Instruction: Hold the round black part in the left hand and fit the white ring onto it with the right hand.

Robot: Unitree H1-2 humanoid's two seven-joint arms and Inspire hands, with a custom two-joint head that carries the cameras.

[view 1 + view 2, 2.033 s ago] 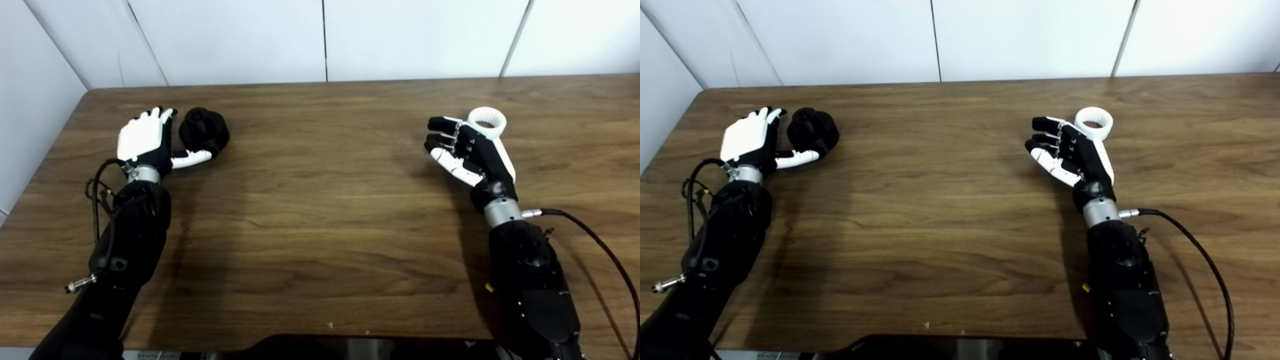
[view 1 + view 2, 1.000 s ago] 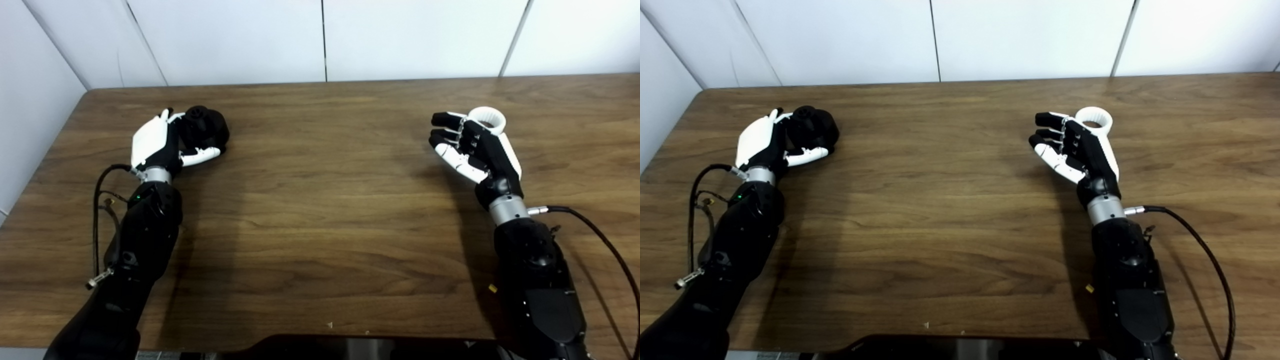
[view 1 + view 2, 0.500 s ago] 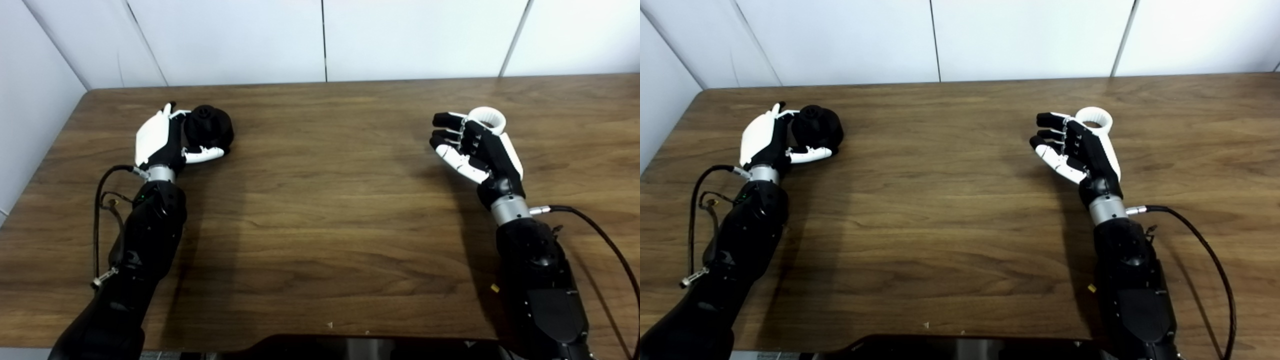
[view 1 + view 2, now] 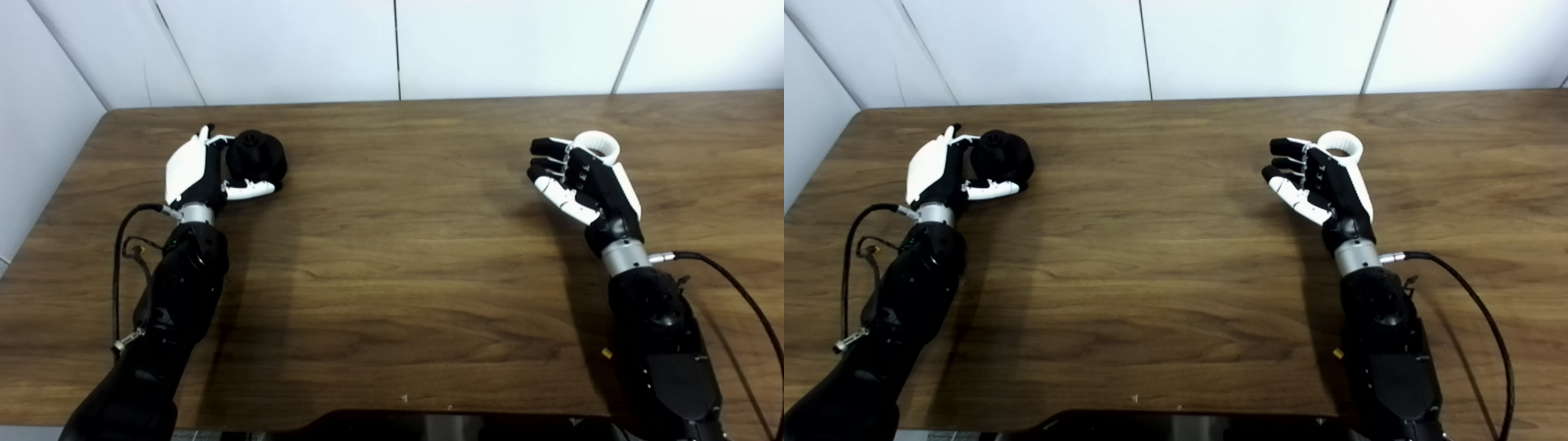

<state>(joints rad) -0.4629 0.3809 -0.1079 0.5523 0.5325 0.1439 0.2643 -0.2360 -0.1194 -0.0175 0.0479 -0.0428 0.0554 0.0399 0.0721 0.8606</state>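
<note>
**Both hands at their parts, neither lifted**

The round black part [image 4: 256,160] sits on the bench [image 4: 392,257] in the upper left of the frame. The left hand [image 4: 195,173] stands beside it, thumb curled across its near side and fingers [image 4: 208,136] against its far left edge; whether they are closed firmly on it cannot be told. The white ring [image 4: 596,147] lies flat at the upper right, just behind the right hand [image 4: 585,182], whose fingers [image 4: 547,147] are loosely curled and apart, holding nothing.

Both pieces look like stiff, light printed plastic, unlikely to crush but apt to slide on the smooth wood. The black part is best gripped around its wide body, leaving the raised knob on top free. The ring wants a pinch across its rim.

The black part's shape is plain against the wood. The ring's near edge is hidden behind the right hand, so contact there is unclear.
</note>
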